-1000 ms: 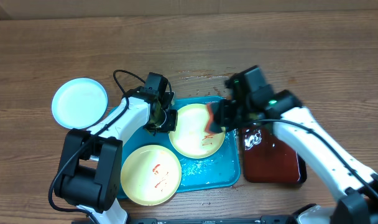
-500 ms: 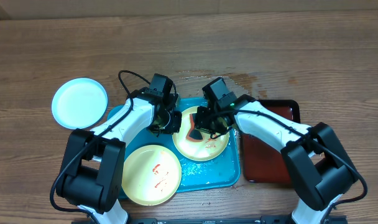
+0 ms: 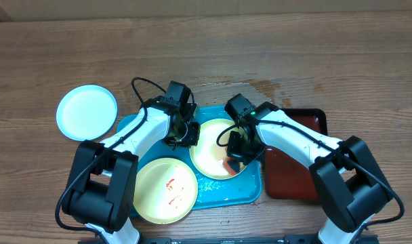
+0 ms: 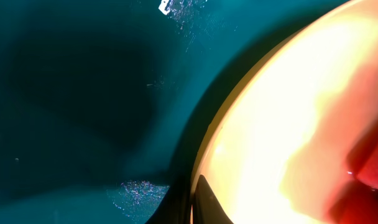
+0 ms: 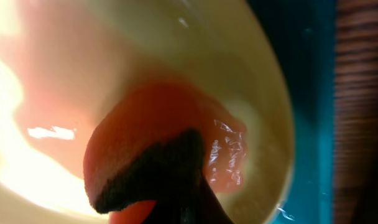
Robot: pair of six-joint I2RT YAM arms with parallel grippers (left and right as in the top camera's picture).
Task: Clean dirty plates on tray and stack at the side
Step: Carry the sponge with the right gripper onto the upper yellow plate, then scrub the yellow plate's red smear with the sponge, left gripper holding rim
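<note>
A pale yellow-green plate (image 3: pixel 209 152) lies in the middle of the turquoise tray (image 3: pixel 243 188). My left gripper (image 3: pixel 188 133) is shut on that plate's left rim; in the left wrist view a finger (image 4: pixel 200 202) pinches the rim of the plate (image 4: pixel 270 124) over the tray (image 4: pixel 83 93). My right gripper (image 3: pixel 236 150) is shut on an orange-red sponge (image 3: pixel 228 165) and presses it on the plate's right lower part. The right wrist view shows the sponge (image 5: pixel 145 143) on the wet plate (image 5: pixel 114 56). A second yellow-green plate (image 3: pixel 164 191) with red smears lies at the tray's front left. The mint-white plate (image 3: pixel 87 112) lies on the table, left.
A dark red-brown tray (image 3: pixel 297 177) stands right of the turquoise tray, under my right arm. Wet patches show on the wooden table (image 3: pixel 250 85) behind the trays. A cable loops above my left wrist (image 3: pixel 141 85).
My right gripper swept the sponge from the plate's upper right across its middle to its lower right. My left gripper kept its hold.
</note>
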